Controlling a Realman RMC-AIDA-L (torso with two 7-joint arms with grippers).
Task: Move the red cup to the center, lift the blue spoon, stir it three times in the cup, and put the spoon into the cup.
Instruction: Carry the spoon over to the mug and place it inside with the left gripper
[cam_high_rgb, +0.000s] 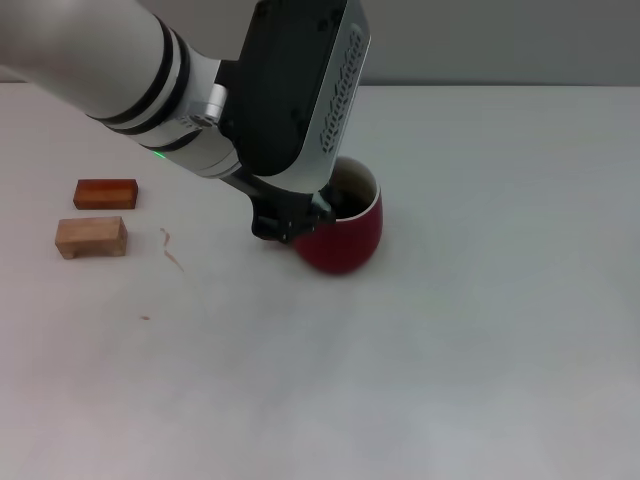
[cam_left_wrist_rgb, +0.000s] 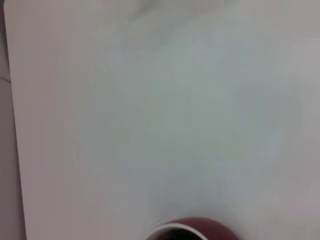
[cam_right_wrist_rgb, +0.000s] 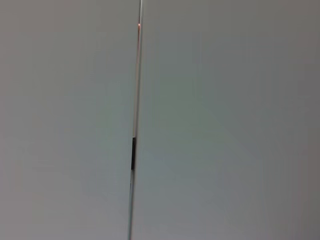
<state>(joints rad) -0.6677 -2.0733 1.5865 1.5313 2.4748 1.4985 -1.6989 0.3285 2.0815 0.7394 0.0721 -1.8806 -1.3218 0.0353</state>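
Observation:
The red cup stands near the middle of the white table, with its pale rim and dark inside showing. My left gripper reaches down from the upper left onto the cup's left side. Its dark fingers are over the rim there. A sliver of the cup's rim also shows in the left wrist view. The cup's handle is hidden behind the gripper. The blue spoon is out of view. My right gripper is not in view, and its wrist view shows only a plain wall with a thin seam.
A reddish-brown wooden block and a pale wooden block lie at the table's left. Small red marks lie just right of them. The table's far edge runs along the back.

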